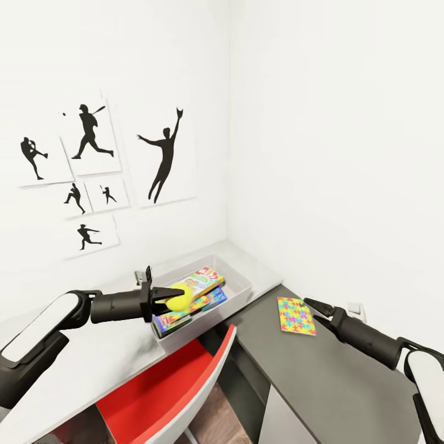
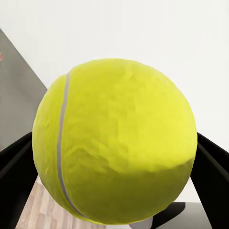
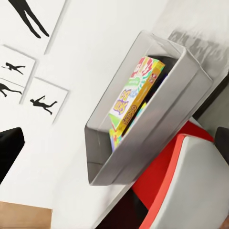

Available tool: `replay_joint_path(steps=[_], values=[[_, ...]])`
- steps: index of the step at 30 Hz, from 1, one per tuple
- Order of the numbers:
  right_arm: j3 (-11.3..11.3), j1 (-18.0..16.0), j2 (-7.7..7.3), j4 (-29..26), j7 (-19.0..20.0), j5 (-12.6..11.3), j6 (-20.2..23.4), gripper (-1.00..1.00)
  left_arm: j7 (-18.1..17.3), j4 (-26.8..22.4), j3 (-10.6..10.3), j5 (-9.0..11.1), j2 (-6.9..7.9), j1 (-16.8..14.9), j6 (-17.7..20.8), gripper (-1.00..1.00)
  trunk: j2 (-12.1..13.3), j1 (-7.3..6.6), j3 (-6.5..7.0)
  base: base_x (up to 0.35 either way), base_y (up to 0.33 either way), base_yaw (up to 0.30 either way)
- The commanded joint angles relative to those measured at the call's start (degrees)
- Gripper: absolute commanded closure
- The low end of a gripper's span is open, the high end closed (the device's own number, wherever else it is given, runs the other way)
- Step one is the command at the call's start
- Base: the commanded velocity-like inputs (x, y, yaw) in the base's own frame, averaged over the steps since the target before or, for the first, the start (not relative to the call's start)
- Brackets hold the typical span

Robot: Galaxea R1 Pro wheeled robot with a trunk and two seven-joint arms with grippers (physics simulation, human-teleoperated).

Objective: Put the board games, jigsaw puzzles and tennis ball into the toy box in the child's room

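The long pale grey table (image 1: pixel 92 364) runs from lower left to centre of the head view, bearing the shallow light grey toy box (image 1: pixel 237 279) with stacked colourful game boxes (image 1: pixel 198 283). Lower right, on a dark grey cabinet (image 1: pixel 320 370), lies a bright jigsaw-patterned square (image 1: pixel 296 315) beside the open-fingered right gripper (image 1: pixel 314 308). The left gripper (image 1: pixel 172 297) clamps the yellow tennis ball (image 1: pixel 180 300) over the box's near end.

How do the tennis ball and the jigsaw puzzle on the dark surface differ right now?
The tennis ball is round and plain yellow-green; the jigsaw puzzle is a flat, multicoloured square. The ball is held in the left gripper by the toy box; the puzzle lies free, just ahead of the open right gripper. Neither is in the box.
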Motion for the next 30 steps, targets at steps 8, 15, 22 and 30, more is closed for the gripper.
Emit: replay_joint_path(steps=[8, 15, 22, 30], values=[[-0.26, -0.06, -0.11, -0.03, 0.79, 0.69, 0.25, -1.0, -0.33, 0.28, -0.07, -0.34, 0.17, -0.1, 0.03, 1.0, -0.13, 0.04, -0.07, 0.0, 0.0, 0.031], [0.13, -0.15, -0.11, -0.02, 0.98, 0.69, 0.25, -1.0, -0.17, 0.54, 0.15, -2.14, 0.4, -0.1, 0.03, 1.0, -0.13, 0.04, -0.07, 0.0, 0.0, 0.0], [2.1, -0.15, -0.59, -0.07, 0.6, 0.84, 0.24, -1.0, -0.15, 1.26, 2.43, -8.57, 0.39, -0.04, 0.03, 1.0, -0.13, 0.04, -0.07, 0.009, 0.005, 0.0], [2.01, -0.14, -0.22, -0.09, 0.47, 0.85, 0.08, -1.0, -0.31, 2.3, 2.86, -9.13, 0.4, -0.04, 0.03, 1.0, -0.13, 0.04, -0.07, 0.213, 0.155, 0.012]])
